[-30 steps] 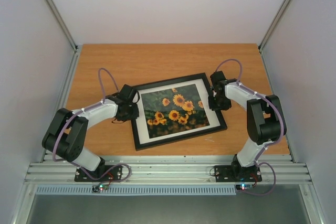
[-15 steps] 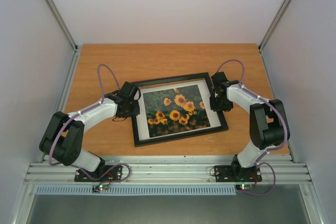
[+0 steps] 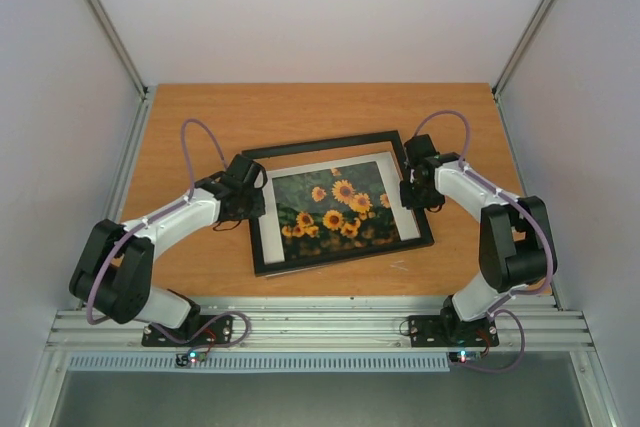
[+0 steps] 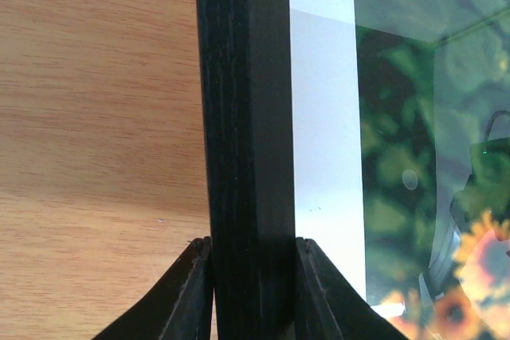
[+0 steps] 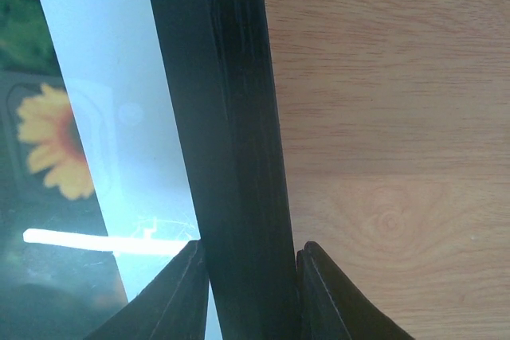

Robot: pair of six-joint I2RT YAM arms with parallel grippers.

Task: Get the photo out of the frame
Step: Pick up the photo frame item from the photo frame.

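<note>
Top external: black frame (image 3: pixel 340 255) is held a little above mid-table (image 3: pixel 300 107), skewed, its right end farther from the arms than its left. Sunflower photo (image 3: pixel 335 209) sits inside it, bordered by the white mat (image 3: pixel 330 164). A brownish strip shows between the frame's far bar and the mat's far edge; cannot tell what it is. Left gripper (image 3: pixel 252 202) is at the frame's left side bar, right gripper (image 3: pixel 405 192) at the right side bar. Jaw state unreadable from here.

Left wrist: jaws of the left gripper (image 4: pixel 253 276) stand narrow and pinch the frame's black bar (image 4: pixel 243 117), one on each flank, both touching it. Bare table (image 4: pixel 96 117) lies outside the bar. Mat (image 4: pixel 323 117) lies just inside it, then the photo (image 4: pixel 422 117), dim green with orange petals low in view. Photo is clear of the jaws.

Right wrist: right gripper (image 5: pixel 249 284) mirrors this, jaws narrow and clamped across the black bar (image 5: pixel 231 117). Table (image 5: pixel 382 117) lies outside the bar, mat (image 5: pixel 119 77) inside, crossed by a bright glare streak. Photo (image 5: pixel 32 157) lies beyond the mat with one yellow sunflower showing, untouched by the jaws.
</note>
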